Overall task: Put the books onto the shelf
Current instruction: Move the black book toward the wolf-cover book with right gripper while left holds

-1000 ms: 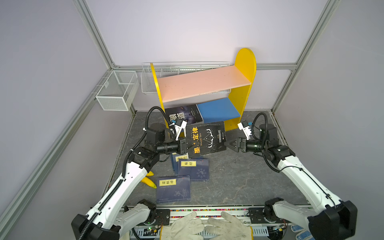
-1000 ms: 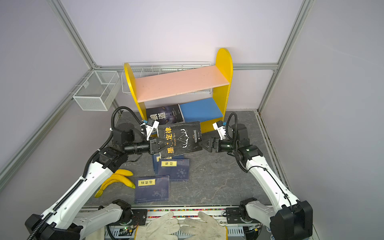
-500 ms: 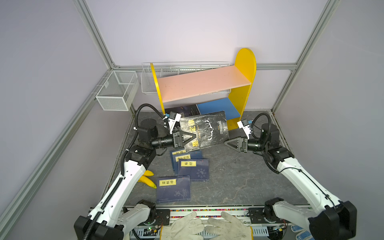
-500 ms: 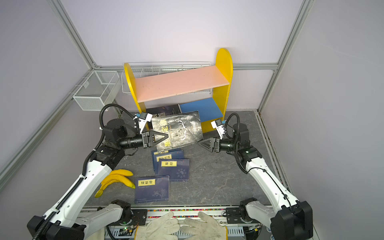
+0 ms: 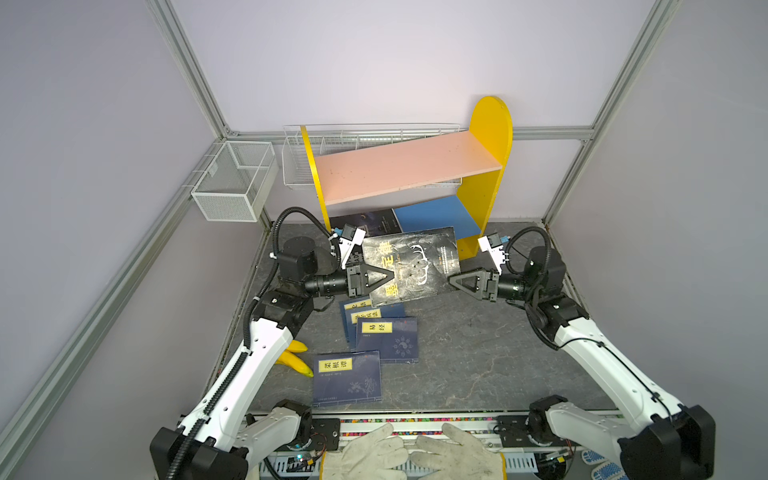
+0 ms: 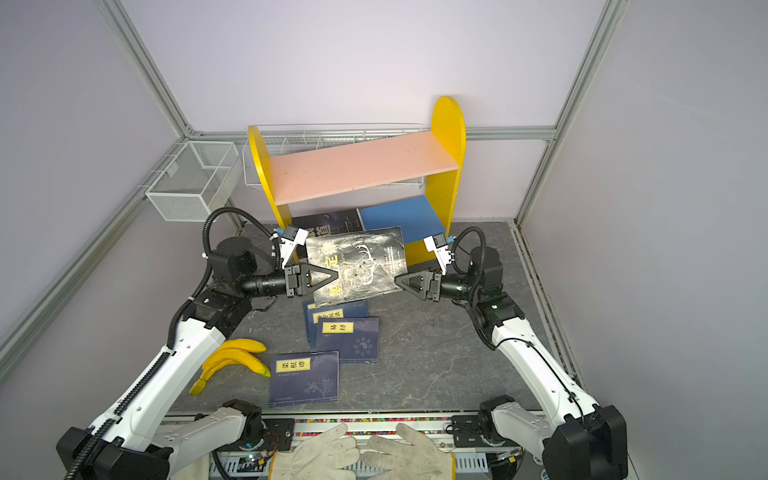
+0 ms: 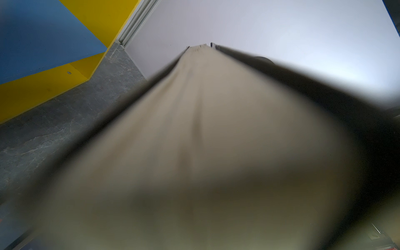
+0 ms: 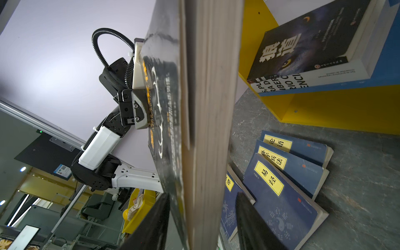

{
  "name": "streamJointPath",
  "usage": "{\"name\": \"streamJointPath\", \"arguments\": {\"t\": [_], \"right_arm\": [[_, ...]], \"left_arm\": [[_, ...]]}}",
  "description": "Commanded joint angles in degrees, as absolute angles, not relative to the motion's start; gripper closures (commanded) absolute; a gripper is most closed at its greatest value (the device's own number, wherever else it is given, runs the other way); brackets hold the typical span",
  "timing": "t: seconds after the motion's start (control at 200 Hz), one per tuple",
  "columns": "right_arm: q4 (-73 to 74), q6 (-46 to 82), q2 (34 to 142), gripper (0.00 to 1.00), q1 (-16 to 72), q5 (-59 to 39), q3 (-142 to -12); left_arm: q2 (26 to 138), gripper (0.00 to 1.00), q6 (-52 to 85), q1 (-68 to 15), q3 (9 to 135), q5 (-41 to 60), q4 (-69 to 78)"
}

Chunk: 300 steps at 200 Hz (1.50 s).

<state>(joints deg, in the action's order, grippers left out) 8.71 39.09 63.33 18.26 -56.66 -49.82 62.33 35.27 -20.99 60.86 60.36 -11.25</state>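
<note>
A black book (image 5: 411, 266) (image 6: 357, 266) with gold Chinese title hangs tilted in front of the shelf (image 5: 490, 137) (image 6: 446, 124). My left gripper (image 5: 392, 274) (image 6: 336, 274) is shut on its left edge; in the left wrist view only its blurred page edge (image 7: 194, 129) shows. My right gripper (image 5: 451, 279) (image 6: 397, 278) (image 8: 201, 193) straddles its right edge, one finger (image 8: 151, 220) at the cover, the other clear of the pages. Another black book (image 5: 374, 220) (image 8: 309, 43) lies on a white book (image 8: 281, 83) on the blue board (image 5: 432, 214). Several navy books (image 5: 388, 338) (image 8: 279, 184) lie on the floor.
The pink upper board (image 5: 407, 166) is bare. Yellow bananas (image 5: 295, 357) (image 6: 232, 357) lie by the left arm. White wire baskets hang on the left wall (image 5: 232, 180) and behind the shelf (image 5: 365, 137). Empty work gloves lie at the front edge.
The left gripper has carried the black book up and back toward the shelf. The right gripper's jaws have narrowed around the book's right edge.
</note>
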Motion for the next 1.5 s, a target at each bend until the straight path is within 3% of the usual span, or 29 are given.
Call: {"name": "streamJointPath", "arguments": {"t": [0.0,0.265,0.34,0.46,0.495,0.655,0.8,0.935,1.165,1.295,1.495], "right_arm": [[12.90,41.33,64.74,0.52,19.54,-57.78,-49.99],[11.17,41.36,66.17,0.70,20.99,-55.66,-49.99],[10.91,41.43,66.65,0.79,21.00,-55.00,-51.78],[11.39,41.88,68.38,0.83,21.01,-52.81,-52.97],[12.49,42.69,69.40,0.84,21.01,-52.35,-53.28],[17.53,46.13,76.13,0.89,21.16,-50.62,-57.75],[17.05,46.49,84.13,0.93,21.53,-48.69,-66.63],[17.77,47.22,89.93,0.93,21.49,-48.42,-71.92],[23.38,50.88,98.44,0.93,21.55,-51.06,-77.93],[20.87,50.03,103.14,0.93,21.95,-53.63,-83.75],[5.99,40.41,108.68,0.92,23.43,-52.40,-93.64]], "left_arm": [[62.37,1.00,33.19,-20.90,63.35,62.63,-8.75],[63.69,1.00,30.62,-20.84,65.70,58.98,-11.73],[63.97,1.00,28.23,-20.83,67.31,53.52,-16.25],[63.99,1.00,24.60,-20.88,69.79,42.00,-23.28],[63.85,0.93,24.25,-20.83,70.25,39.12,-24.37],[63.68,0.81,23.02,-20.77,73.34,24.20,-29.68],[65.85,0.45,22.50,-19.19,76.98,11.76,-35.07],[64.92,0.29,22.50,-18.01,76.29,4.55,-35.63],[60.42,0.15,21.81,-15.29,70.42,0.42,-35.07],[57.85,0.00,20.87,-12.96,65.15,5.20,-31.51],[57.68,0.01,21.40,-10.28,61.09,13.68,-27.20]]}}
